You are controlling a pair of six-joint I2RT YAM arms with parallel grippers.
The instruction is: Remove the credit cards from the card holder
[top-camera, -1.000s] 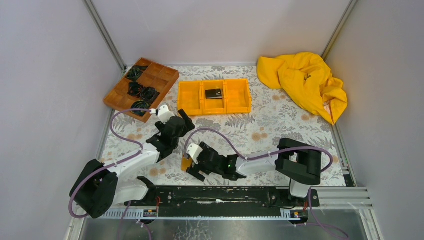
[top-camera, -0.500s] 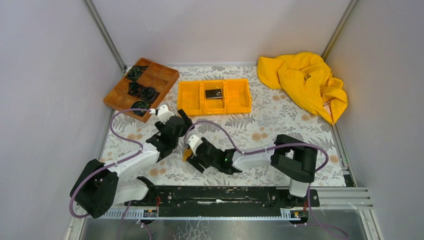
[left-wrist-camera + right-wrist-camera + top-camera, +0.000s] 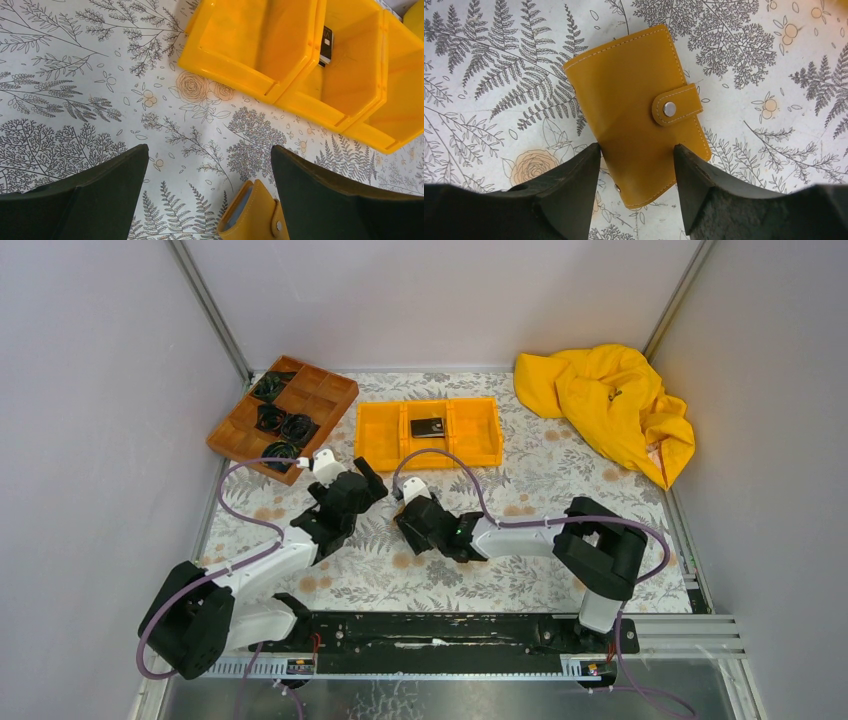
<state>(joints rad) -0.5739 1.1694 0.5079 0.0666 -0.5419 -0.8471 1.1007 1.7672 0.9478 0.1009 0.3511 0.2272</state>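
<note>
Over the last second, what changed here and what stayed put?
The right gripper, partly open over the card holder, moved forward and slightly rightward, toward the yellow bin. The left gripper stayed open in place; the black card in the bin, the wooden tray and the yellow cloth did not move.

The table (image 3: 560, 490) wears a pale cloth printed with grey ferns and peach flowers; on it sit a brown wooden divided tray (image 3: 325, 395) at the far left, an orange three-compartment bin (image 3: 475, 430) at the far middle, a crumpled yellow cloth (image 3: 610, 405) at the far right; the closed card holder (image 3: 639, 115) shows snap-up near the middle, touching the print or not I cannot tell.
</note>
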